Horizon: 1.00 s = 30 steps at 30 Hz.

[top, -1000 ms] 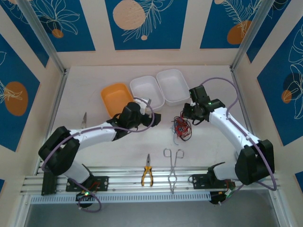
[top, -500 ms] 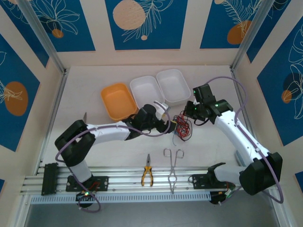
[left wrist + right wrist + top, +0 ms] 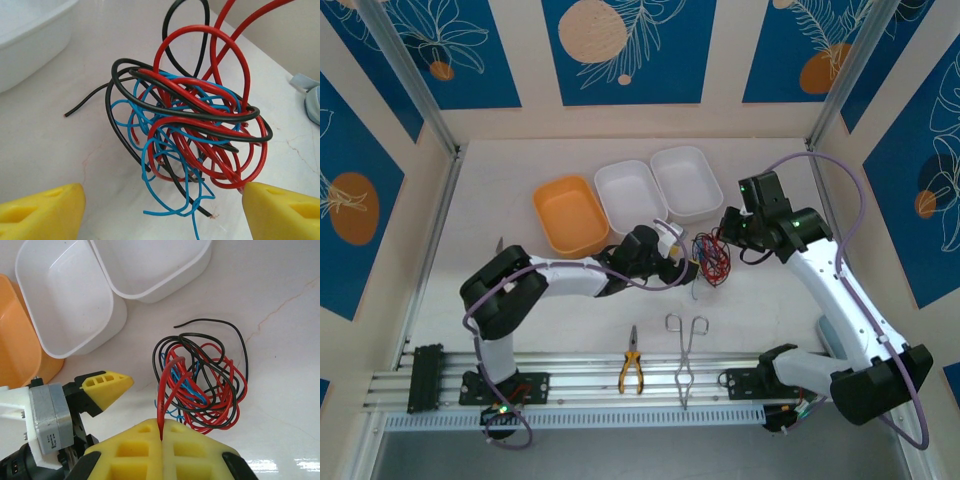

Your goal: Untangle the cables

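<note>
my right gripper (image 3: 161, 434): clamped on one red strand, the cables (image 3: 200, 385) bunched just past its tips, anchoring them | my left gripper (image 3: 160, 197): spread wide, tangle between its tips, likely to pinch a loop

Setting: robot lab test cell. White bench (image 3: 490, 190) boxed in by printed panel walls (image 3: 630, 50) on aluminium posts (image 3: 410, 80). Slotted rail (image 3: 580, 385) along near edge carries two bolted-down arms (image 3: 560, 278). Pliers (image 3: 631, 372) and forceps (image 3: 686, 355) lie at near edge. Three bins (image 3: 630, 195) sit toward far edge, with loose cables (image 3: 712, 258) mid-bench.
</note>
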Each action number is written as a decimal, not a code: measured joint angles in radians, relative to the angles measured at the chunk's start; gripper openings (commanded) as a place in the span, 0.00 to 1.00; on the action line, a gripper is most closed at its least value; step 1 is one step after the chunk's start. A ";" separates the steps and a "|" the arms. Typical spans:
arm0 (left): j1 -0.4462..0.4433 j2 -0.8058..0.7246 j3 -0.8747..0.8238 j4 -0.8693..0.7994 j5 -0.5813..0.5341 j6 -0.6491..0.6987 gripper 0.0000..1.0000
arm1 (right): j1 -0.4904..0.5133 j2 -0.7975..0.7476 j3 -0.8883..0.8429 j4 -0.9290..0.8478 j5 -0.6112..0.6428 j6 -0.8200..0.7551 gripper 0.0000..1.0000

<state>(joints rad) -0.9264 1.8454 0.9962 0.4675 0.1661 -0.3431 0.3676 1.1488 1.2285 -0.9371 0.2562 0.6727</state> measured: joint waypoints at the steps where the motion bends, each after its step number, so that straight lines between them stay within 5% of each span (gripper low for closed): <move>1: -0.001 0.001 0.000 0.016 0.005 0.000 0.82 | 0.000 -0.002 0.005 -0.002 0.000 0.002 0.00; 8: -0.024 0.021 0.003 0.176 0.010 0.012 0.89 | 0.000 -0.002 0.010 -0.003 -0.002 0.010 0.00; 15: -0.037 0.144 0.108 0.165 -0.018 -0.016 0.87 | 0.000 0.007 0.026 -0.008 -0.010 0.010 0.00; 24: -0.037 0.216 0.194 0.090 -0.037 -0.078 0.39 | 0.000 0.018 0.101 -0.051 -0.006 0.003 0.00; 30: -0.037 0.218 0.160 0.090 -0.035 -0.095 0.26 | -0.005 0.000 0.117 -0.092 0.019 -0.011 0.00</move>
<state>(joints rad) -0.9634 2.0636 1.1564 0.5571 0.1307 -0.4385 0.3626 1.1484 1.3453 -1.0290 0.2752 0.6617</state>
